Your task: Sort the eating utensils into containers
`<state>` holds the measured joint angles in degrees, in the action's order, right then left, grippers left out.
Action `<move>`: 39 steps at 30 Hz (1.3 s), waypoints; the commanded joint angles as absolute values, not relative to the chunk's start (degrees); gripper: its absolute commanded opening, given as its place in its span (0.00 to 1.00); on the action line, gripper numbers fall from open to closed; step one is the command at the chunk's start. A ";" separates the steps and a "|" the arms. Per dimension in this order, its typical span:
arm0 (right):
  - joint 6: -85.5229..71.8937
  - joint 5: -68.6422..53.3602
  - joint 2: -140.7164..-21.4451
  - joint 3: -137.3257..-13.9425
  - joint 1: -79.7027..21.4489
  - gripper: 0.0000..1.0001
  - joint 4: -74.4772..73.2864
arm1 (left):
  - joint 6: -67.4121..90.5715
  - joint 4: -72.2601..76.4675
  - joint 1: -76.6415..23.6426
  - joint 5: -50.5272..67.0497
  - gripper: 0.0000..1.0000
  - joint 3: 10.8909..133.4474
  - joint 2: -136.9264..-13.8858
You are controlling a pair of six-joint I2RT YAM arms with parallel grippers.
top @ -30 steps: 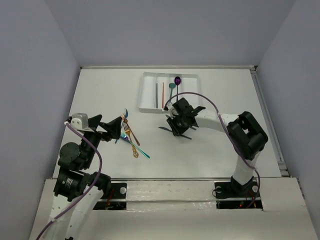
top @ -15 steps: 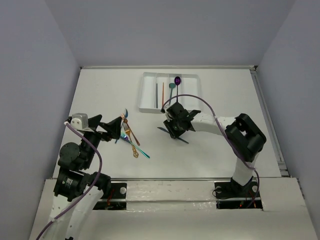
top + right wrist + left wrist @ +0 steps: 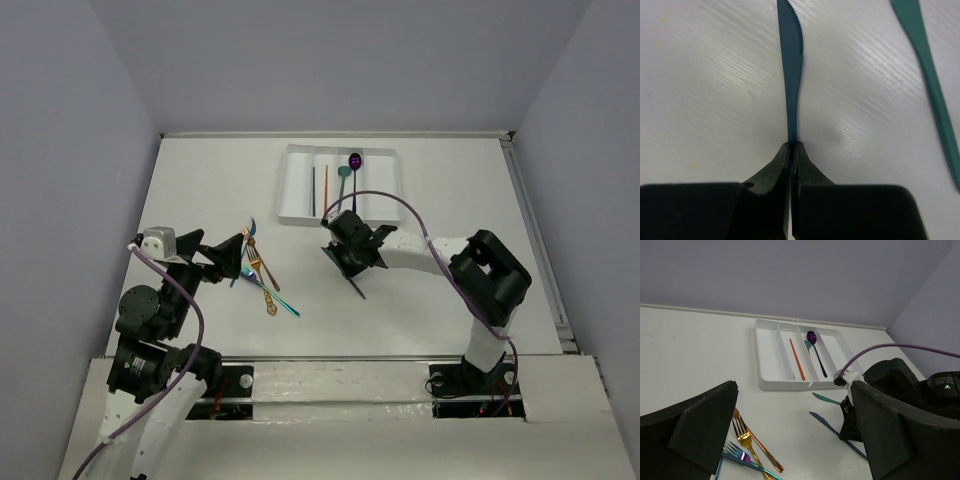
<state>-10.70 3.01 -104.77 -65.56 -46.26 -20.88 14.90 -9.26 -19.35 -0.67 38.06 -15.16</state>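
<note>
My right gripper (image 3: 791,147) has pinched shut on the handle of the teal knife (image 3: 790,60) (the knife has turned with the gripper over the last second). The knife lies, I think, flat on the table (image 3: 705,90) near the tray (image 3: 296,190).

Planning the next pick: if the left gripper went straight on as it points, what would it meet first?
Probably the gold metal fork and blue metal fork lying just ahead of the left gripper, between its open jaws; depth is unclear.
</note>
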 commanded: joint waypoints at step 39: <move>-41.84 8.79 -139.39 -118.48 -37.09 0.30 4.66 | 14.94 -6.59 -19.95 -0.35 0.99 39.02 -16.00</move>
<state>-41.28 7.79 -138.65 -115.37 -37.19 4.27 14.90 -9.28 -19.55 -0.69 38.06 -15.25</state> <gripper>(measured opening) 0.082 0.992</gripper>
